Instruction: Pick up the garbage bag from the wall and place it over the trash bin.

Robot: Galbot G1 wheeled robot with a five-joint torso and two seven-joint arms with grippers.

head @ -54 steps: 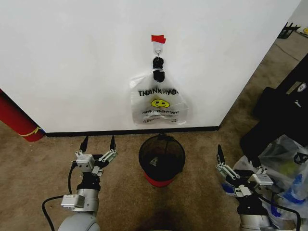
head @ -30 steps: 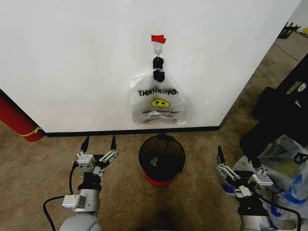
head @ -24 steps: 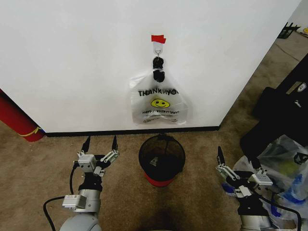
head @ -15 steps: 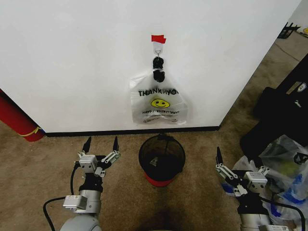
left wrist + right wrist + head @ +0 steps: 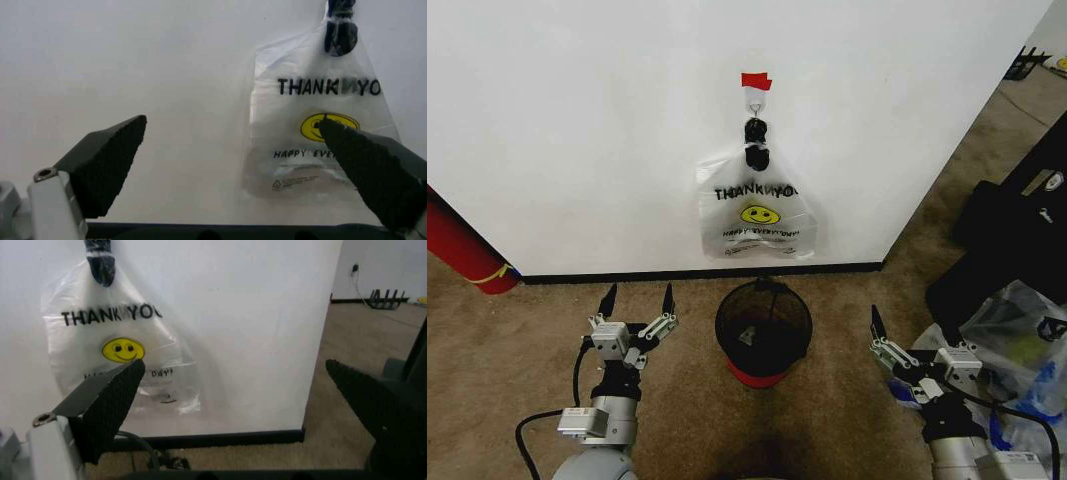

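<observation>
1. Two small shifts since the earlier pictures, both in the arms: left gripper (image 5: 638, 297) edged a touch toward 3 o'clock, nearer the bin; right gripper (image 5: 915, 345) slid toward 9 o'clock, away from the clear sacks (image 5: 1019, 335) and closer to the trash bin (image 5: 720, 325).
2. Reads as an approach only just getting under way: nothing grasped, no contact with any task item.
3. Left gripper: spread wide and empty, well above the carpet at 9 o'clock of the bin, aimed at the wall, with the bag ahead beside one fingertip in the left wrist view.
4. Right gripper: likewise spread wide and empty, at about 4 o'clock of the bin. Outer finger hard to pick out against the sacks in the head view, so the spread is judged mostly from the right wrist view.
5. Smiley-face garbage bag (image 5: 757, 215): unchanged from before, hanging against the wall from the small metal hook (image 5: 754, 100) under the red tape strip (image 5: 755, 80), gathered into a dark knot at its top, lower edge just above the black baseboard (image 5: 627, 274).
6. Trash bin: unmoved as well, standing on the carpet at 6 o'clock of the bag, near the baseboard, with no liner over its rim.
7. Judged at the very start: lift from the hook not yet begun.
</observation>
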